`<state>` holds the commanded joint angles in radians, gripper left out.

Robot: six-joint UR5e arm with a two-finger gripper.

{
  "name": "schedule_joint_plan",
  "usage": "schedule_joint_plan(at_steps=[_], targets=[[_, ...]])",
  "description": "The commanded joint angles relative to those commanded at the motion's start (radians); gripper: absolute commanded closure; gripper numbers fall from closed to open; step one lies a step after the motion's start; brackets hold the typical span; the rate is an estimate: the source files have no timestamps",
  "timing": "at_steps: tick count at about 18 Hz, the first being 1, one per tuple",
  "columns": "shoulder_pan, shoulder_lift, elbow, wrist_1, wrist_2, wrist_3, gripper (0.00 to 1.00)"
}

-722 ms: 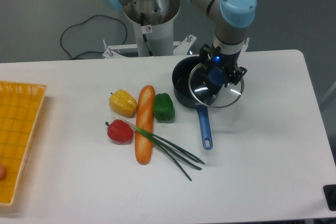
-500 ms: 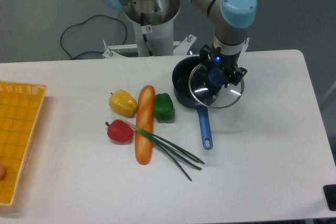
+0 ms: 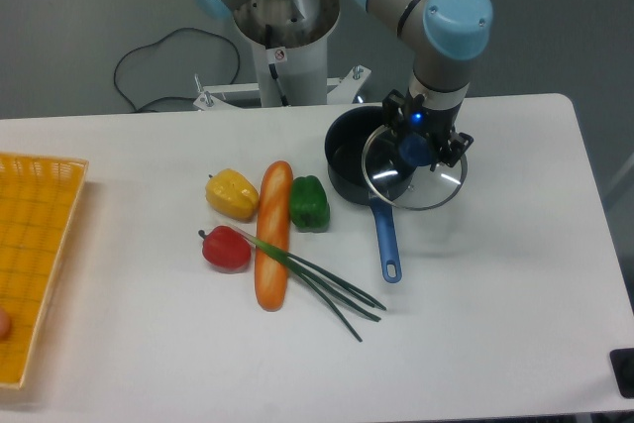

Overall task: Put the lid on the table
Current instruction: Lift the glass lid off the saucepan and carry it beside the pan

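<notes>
The clear glass lid [image 3: 428, 181] with a metal rim hangs tilted above the right edge of the dark saucepan [image 3: 349, 167]. My gripper [image 3: 417, 147] points down from above and is shut on the lid's blue centre knob. The lid overlaps the pan's right rim and reaches out over the white table [image 3: 495, 284]. I cannot tell whether the lid's lower edge touches the table or the pan.
The saucepan's blue handle [image 3: 385, 242] points toward the front. Left of the pan lie a green pepper [image 3: 309, 203], a baguette [image 3: 272, 235], a yellow pepper [image 3: 232, 194], a red pepper [image 3: 226, 248] and spring onions [image 3: 332, 287]. A yellow woven tray [image 3: 35, 264] sits at the left edge.
The gripper and the lid have shifted slightly to the right and a little toward the front, further off the saucepan.
</notes>
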<state>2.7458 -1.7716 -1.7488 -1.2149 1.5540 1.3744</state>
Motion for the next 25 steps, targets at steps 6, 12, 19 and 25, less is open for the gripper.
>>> schedule_joint_plan(at_steps=[6,12,19,25], targets=[[0.011,-0.069,0.054,0.034,0.0,0.008,0.44],[0.034,-0.129,0.106,0.055,0.001,0.023,0.44],[0.089,-0.203,0.121,0.133,0.001,0.097,0.44],[0.092,-0.247,0.164,0.133,0.001,0.095,0.44]])
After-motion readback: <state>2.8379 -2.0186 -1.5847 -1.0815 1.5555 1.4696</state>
